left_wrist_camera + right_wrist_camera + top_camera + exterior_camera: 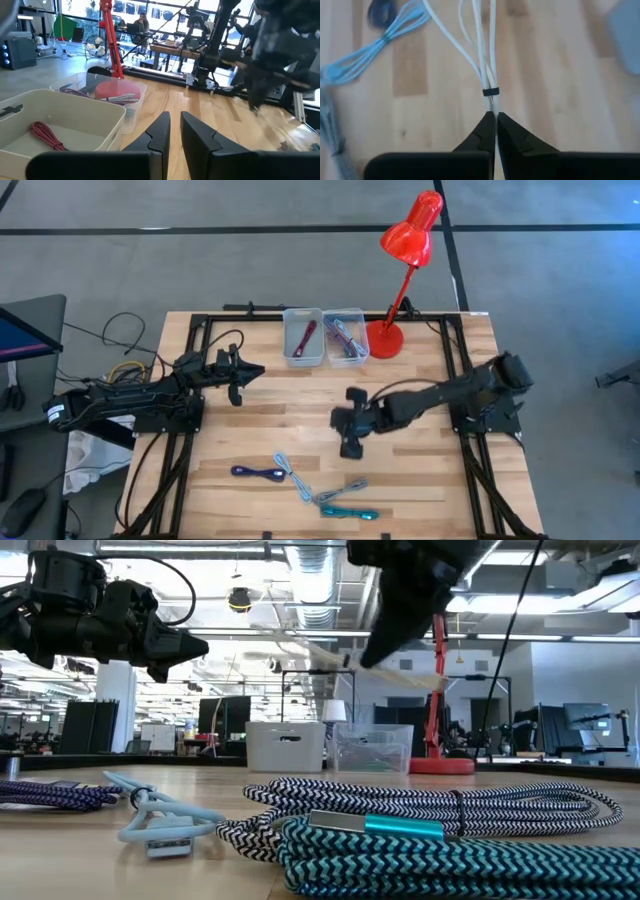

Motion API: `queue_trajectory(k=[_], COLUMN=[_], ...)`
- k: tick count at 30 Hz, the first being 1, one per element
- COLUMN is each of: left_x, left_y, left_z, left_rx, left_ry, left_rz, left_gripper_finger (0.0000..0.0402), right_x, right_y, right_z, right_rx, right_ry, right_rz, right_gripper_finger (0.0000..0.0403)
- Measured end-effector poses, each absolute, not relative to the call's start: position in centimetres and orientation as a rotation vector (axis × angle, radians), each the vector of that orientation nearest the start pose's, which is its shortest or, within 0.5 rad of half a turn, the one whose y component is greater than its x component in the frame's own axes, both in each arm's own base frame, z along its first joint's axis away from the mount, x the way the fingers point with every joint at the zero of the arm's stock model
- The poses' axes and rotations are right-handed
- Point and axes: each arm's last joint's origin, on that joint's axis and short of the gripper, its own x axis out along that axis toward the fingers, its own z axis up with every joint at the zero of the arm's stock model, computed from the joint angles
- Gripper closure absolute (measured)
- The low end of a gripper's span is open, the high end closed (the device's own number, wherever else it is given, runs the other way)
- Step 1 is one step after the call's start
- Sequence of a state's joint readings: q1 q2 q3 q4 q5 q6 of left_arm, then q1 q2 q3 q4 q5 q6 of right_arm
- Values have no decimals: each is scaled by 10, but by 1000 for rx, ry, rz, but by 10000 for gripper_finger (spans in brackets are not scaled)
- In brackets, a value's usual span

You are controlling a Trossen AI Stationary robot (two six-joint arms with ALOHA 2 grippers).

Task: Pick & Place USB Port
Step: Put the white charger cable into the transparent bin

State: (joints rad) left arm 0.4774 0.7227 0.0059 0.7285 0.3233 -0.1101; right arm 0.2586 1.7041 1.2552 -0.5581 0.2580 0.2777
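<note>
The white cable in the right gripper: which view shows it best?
The right wrist view: the right gripper is shut on the white cable, bundled by a dark tie. The low view shows it as a pale blur; in the high and left wrist views it cannot be made out.

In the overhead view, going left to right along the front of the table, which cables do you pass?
Dark purple cable → light blue cable → black-and-white braided cable. The teal cable lies just in front of the braided one.
</note>
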Motion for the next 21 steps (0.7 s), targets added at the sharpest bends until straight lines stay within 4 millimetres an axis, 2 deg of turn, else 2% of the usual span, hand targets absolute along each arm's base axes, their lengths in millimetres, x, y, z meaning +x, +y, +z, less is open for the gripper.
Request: queue_trajectory(k=[7,21], left_x=[130,130], left_y=[57,57], left_z=[164,164], left_rx=[-105,-105], left_ry=[-20,-20], left_rz=[153,153], left_gripper_finger=[357,357], right_x=[342,343], right_y=[40,-55], right_z=[249,253], right_rx=[-14,77], right_ry=[929,879], right_rz=[-221,-525], right_gripper_finger=[403,403])
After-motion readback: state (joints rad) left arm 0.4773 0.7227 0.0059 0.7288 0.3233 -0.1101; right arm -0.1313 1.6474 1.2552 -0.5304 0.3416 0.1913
